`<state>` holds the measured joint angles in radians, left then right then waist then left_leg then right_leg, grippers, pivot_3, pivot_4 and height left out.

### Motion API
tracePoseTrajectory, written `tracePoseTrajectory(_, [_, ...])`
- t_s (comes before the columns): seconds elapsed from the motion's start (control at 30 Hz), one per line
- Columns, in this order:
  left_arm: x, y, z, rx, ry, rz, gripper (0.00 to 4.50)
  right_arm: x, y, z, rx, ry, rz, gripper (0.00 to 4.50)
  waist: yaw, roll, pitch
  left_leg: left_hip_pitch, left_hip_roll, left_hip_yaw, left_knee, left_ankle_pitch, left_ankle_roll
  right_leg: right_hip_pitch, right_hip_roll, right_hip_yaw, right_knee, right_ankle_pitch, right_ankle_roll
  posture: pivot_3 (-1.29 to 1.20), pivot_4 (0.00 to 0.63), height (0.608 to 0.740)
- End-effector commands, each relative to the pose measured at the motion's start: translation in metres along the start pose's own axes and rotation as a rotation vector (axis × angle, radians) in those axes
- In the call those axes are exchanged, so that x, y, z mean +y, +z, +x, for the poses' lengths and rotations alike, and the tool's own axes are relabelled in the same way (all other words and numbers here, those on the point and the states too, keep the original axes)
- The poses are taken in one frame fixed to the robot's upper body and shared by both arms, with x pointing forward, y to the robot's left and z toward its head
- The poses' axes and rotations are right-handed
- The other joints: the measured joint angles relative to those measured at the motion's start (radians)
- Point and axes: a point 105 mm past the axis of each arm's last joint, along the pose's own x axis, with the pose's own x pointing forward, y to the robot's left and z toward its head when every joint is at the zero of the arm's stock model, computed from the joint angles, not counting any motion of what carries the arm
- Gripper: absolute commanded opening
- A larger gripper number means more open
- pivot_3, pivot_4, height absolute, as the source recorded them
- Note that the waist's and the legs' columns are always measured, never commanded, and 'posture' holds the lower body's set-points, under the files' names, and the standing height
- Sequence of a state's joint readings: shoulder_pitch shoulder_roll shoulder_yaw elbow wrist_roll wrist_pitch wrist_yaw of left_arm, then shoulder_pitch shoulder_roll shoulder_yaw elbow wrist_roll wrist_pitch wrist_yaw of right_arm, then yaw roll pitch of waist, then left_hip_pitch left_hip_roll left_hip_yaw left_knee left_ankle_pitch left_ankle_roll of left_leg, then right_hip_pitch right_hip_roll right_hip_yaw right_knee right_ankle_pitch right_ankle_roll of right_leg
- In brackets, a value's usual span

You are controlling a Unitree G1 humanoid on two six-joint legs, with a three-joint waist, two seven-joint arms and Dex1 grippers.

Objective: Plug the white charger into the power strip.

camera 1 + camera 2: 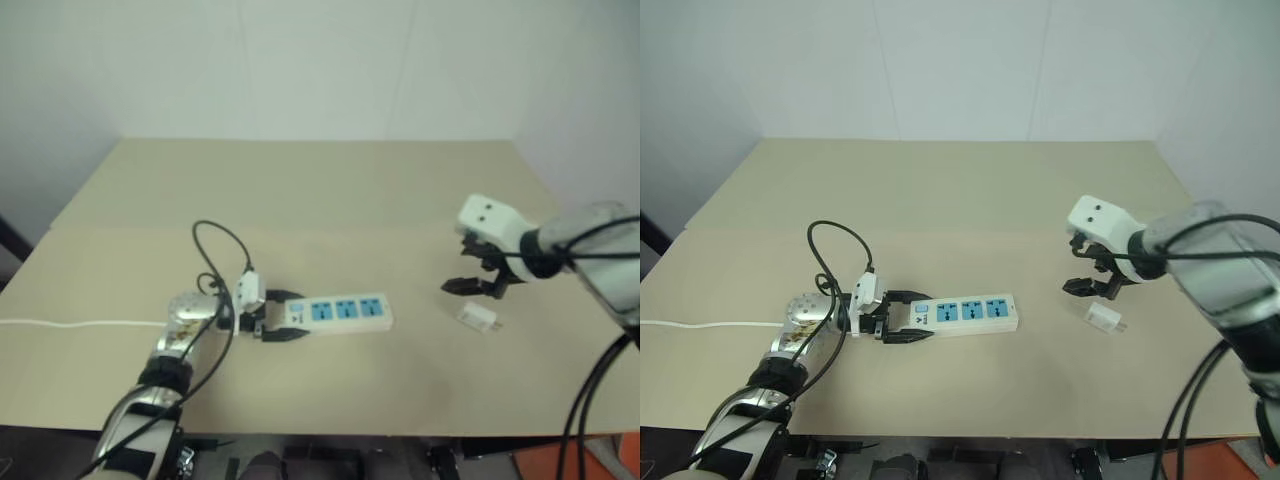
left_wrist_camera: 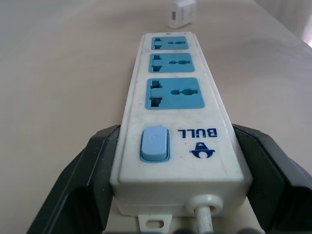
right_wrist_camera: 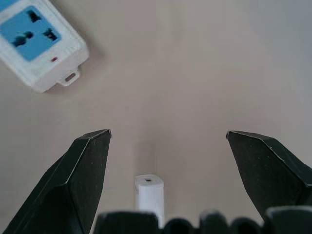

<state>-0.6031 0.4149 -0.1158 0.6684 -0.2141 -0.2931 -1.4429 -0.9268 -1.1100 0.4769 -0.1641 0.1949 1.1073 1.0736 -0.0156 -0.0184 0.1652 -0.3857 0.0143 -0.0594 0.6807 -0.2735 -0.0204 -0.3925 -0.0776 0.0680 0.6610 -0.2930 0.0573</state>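
Take the power strip [image 1: 340,313] as your landmark: it lies flat on the tan worktop [image 1: 330,190], socket faces up, its long side running across your view. Around it the surface is bare; nothing stands between the strip and the white charger [image 1: 478,318], which lies on the worktop well off the strip's far end, on your right-hand side. The only other items near the strip are its thin white cord [image 1: 70,323], trailing away from the switch end toward the worktop's left edge, and a black cable [image 1: 225,245] looping up behind the left arm.

Your left claw [image 1: 283,319] sits at the strip's switch end, its two black fingers [image 2: 97,170] flanking the white casing on either side; from the left wrist view they stand right against the casing, though you cannot tell for sure whether they press on it. Your right claw [image 1: 470,287] hangs above the worktop beyond the strip's far end, just over the charger, its fingers [image 3: 83,170] spread wide with nothing between them; the right wrist view has the charger lying below the gap, apart from both fingers.

On the strip's face you can read "BULL" [image 2: 197,132] with a small blue logo beside the pale blue switch [image 2: 155,143]. Three blue socket faces follow in a row toward the charger's side
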Motion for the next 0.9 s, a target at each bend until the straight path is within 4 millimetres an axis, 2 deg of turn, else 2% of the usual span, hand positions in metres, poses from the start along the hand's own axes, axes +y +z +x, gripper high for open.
tracePoseTrajectory(0.03, [-0.011,-0.011,0.004,0.074,-0.087,0.004,3.26,-0.001,-0.004,0.006,0.105,0.049,-0.011,4.50,0.002,0.000,0.000,-0.002,0.000,0.000,0.000,0.000,0.000,-0.002,0.000,0.000,0.000,0.000,0.000,0.00,0.150,0.740])
tracePoseTrajectory(0.2, [-0.012,-0.011,0.005,0.058,-0.080,-0.004,3.26,0.001,-0.015,0.021,0.230,0.076,-0.046,4.50,0.003,0.000,0.000,-0.008,-0.001,0.001,0.000,0.000,0.001,-0.010,-0.001,0.000,0.003,0.000,0.000,0.00,0.150,0.740])
tracePoseTrajectory(0.37, [-0.013,-0.018,0.004,0.053,-0.039,-0.032,3.26,0.004,-0.024,0.034,0.274,0.086,-0.012,4.50,0.002,0.001,-0.001,-0.008,-0.001,0.001,0.002,0.000,0.001,-0.011,-0.001,0.000,0.003,0.000,0.000,0.00,0.150,0.740])
tracePoseTrajectory(0.57, [-0.021,-0.019,0.006,0.049,-0.059,-0.037,3.26,0.005,-0.034,0.040,0.297,0.090,0.029,4.50,0.002,0.001,-0.001,-0.007,-0.001,0.001,0.003,0.000,0.000,-0.010,-0.001,0.000,0.004,0.000,0.000,0.00,0.150,0.740])
tracePoseTrajectory(0.9, [-0.017,-0.017,0.005,0.054,-0.057,-0.034,3.26,-0.001,-0.051,0.042,0.317,0.068,0.110,4.50,0.001,0.003,-0.002,-0.007,-0.001,0.001,0.003,0.000,0.000,-0.010,-0.001,0.000,0.004,0.000,0.000,0.00,0.150,0.740])
